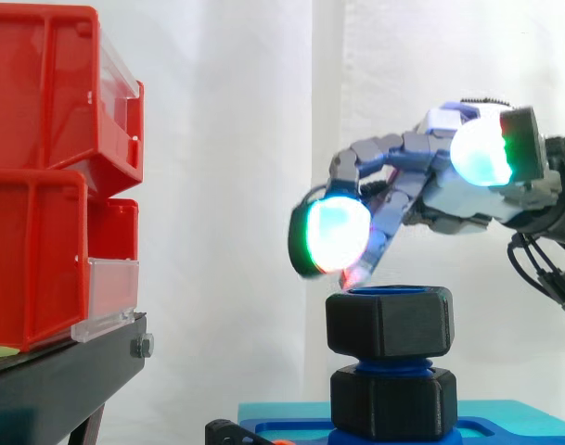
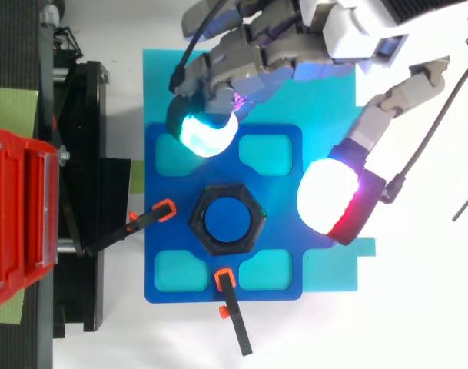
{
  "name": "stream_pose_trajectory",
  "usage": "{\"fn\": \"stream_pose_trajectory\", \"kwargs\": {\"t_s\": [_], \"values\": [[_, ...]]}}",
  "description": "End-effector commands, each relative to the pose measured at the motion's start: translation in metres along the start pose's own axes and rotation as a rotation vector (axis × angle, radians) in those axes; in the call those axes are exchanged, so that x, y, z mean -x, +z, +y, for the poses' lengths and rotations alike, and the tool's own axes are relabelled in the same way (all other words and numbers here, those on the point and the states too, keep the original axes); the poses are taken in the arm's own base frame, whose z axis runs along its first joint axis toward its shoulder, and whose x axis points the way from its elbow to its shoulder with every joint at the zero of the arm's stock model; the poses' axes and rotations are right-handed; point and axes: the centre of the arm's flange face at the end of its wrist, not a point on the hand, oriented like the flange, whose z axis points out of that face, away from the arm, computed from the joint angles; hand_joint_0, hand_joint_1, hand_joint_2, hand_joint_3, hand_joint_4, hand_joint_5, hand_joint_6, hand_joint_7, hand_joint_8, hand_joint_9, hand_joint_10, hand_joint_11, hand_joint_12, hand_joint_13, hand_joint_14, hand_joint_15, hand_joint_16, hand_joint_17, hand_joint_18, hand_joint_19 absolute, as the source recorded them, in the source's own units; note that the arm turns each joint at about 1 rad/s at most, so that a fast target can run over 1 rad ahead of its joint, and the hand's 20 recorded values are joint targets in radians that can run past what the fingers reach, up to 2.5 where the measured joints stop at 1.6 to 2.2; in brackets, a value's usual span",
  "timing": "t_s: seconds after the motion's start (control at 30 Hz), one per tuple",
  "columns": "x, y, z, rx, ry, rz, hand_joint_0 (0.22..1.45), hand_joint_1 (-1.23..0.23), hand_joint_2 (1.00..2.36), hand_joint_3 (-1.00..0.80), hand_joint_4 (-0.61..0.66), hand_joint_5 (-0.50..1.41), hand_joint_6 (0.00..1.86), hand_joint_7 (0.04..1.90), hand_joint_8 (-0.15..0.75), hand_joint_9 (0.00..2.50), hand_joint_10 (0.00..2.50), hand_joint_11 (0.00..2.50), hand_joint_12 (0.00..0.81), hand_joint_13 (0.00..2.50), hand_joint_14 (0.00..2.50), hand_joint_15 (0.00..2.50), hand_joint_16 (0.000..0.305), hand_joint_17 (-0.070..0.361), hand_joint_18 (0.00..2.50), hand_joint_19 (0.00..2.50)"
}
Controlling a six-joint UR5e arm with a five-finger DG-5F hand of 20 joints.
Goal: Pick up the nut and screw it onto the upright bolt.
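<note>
At far left of the side view, red bins (image 1: 41,176) stacked in two tiers, clear front panels facing right, resting on a black stand (image 1: 59,380). Behind everything, a white curtain (image 1: 226,139). Seen from above, just right of the stand, a cyan board (image 2: 164,84) carrying a blue plate (image 2: 160,240) with four paler recesses, one towards each corner. Two black clamps with orange tips on that plate: one (image 2: 151,218) reaching in from the left edge, the other (image 2: 234,315) from the lower edge, both tips near the plate's middle. At the centre of the plate, the upright blue bolt (image 2: 227,219), its flat top framed by the black hexagonal nut (image 1: 389,322). From the side, nut seated level at the very top of the bolt, a short band of blue thread bare beneath it, then a second black hex block (image 1: 393,400) at the foot, touching the plate. Above and to the right, the hand (image 1: 458,199), entering from the right edge, fingers loosely bent and spread apart, clasping nothing. One fingertip pad (image 1: 336,234), glowing cyan and green, hanging just above the nut's upper left corner, seemingly not quite touching. Thumb pad (image 2: 333,198), white with a red-magenta rim, held off to the right of the nut, clear of it.
</note>
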Motion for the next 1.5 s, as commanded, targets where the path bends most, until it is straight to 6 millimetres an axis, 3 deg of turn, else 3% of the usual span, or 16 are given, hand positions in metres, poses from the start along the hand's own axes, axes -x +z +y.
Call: {"fn": "stream_pose_trajectory", "kwargs": {"t_s": [0.0, 0.3, 0.67, 0.83, 1.47], "values": [[0.003, 0.005, 0.004, 0.022, -0.007, -0.005, 0.5, -0.3, 1.0, -0.5, 0.24, -0.11, 0.5, 0.79, 0.262, 0.93, 0.0, 0.0, 0.32, 0.66, 0.0, 0.0, 0.035, 0.079, 0.43, 0.14], [-0.017, 0.015, 0.018, 0.038, -0.006, 0.005, 0.5, -0.3, 1.0, -0.5, 0.23, -0.12, 0.5, 0.77, 0.261, 0.9, 0.0, 0.0, 0.322, 0.65, 0.0, 0.0, 0.036, 0.08, 0.42, 0.14], [-0.02, 0.02, 0.023, 0.041, -0.004, 0.006, 0.5, -0.3, 1.0, -0.5, 0.24, -0.11, 0.5, 0.77, 0.265, 0.9, 0.0, 0.0, 0.322, 0.64, 0.0, 0.0, 0.036, 0.081, 0.42, 0.14], [-0.044, 0.019, 0.009, 0.034, 0.021, 0.02, 0.5, -0.3, 1.0, -0.5, 0.23, -0.11, 0.5, 0.77, 0.265, 0.9, 0.0, 0.0, 0.323, 0.64, 0.0, 0.0, 0.036, 0.08, 0.42, 0.14], [-0.04, 0.02, 0.005, 0.046, 0.03, -0.013, 0.5, -0.3, 1.0, -0.5, 0.24, -0.11, 0.5, 0.77, 0.265, 0.89, 0.0, 0.0, 0.322, 0.65, 0.0, 0.0, 0.036, 0.08, 0.42, 0.14]]}}
